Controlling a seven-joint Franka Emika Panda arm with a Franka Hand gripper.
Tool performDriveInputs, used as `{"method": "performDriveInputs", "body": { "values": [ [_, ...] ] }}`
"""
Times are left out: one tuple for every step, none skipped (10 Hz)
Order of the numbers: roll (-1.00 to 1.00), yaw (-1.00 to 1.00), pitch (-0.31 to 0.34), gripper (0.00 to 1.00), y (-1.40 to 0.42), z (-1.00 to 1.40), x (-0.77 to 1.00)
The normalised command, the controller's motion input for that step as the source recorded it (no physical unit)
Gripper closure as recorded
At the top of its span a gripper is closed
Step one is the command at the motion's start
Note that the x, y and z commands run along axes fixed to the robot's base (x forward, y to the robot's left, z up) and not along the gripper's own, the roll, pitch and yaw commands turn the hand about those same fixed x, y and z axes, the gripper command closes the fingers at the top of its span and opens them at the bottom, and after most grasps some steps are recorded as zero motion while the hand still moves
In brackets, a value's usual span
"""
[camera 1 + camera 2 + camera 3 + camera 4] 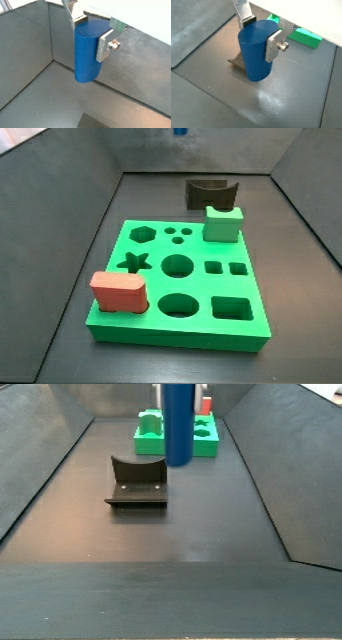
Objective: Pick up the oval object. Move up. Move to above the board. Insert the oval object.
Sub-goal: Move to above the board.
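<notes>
My gripper [91, 34] is shut on the oval object [85, 60], a tall blue peg that hangs upright between the silver fingers in both wrist views, with the gripper [260, 35] gripping near the top of the peg [254, 62]. In a side view the peg [178, 429] hangs well above the floor, near the fixture; the gripper itself is above that frame. Only the peg's lower tip [181, 131] shows in a side view. The green board [174, 331] with its cut-out holes lies on the floor, apart from the peg. It also shows in a side view [203, 444] and in a wrist view [308, 37].
A red rounded block [118, 291] sits on the board's near left corner and a green cube [223, 223] on its far right. The dark fixture [211, 194] stands behind the board and below the peg [138, 481]. Grey sloping walls enclose the floor.
</notes>
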Motion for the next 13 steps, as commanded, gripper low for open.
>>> {"method": "performDriveInputs", "body": {
  "values": [
    [0.01,-0.02,0.094,1.0,0.0,1.0,0.18],
    [0.02,-0.02,0.091,1.0,0.0,1.0,0.16],
    [0.02,-0.02,0.092,1.0,0.0,0.86,0.11],
    [0.02,-0.02,0.091,1.0,0.0,0.75,0.08],
    [0.02,-0.01,0.089,1.0,0.0,0.54,0.04],
    [0.03,-0.01,0.085,1.0,0.0,0.32,0.02],
    [-0.19,0.93,0.243,1.0,-1.0,0.06,-0.17],
    [-0.15,0.87,0.207,1.0,-1.0,0.04,-0.16],
    [-0.09,0.63,0.115,1.0,-1.0,0.04,-0.17],
    [-0.07,0.47,0.059,1.0,-1.0,0.05,-0.17],
    [0.0,0.19,-0.012,1.0,-1.0,0.04,-0.18],
    [0.03,0.11,-0.018,1.0,-1.0,0.05,-0.18],
    [0.03,0.03,-0.019,1.0,-1.0,0.04,-0.18]
  ]
}}
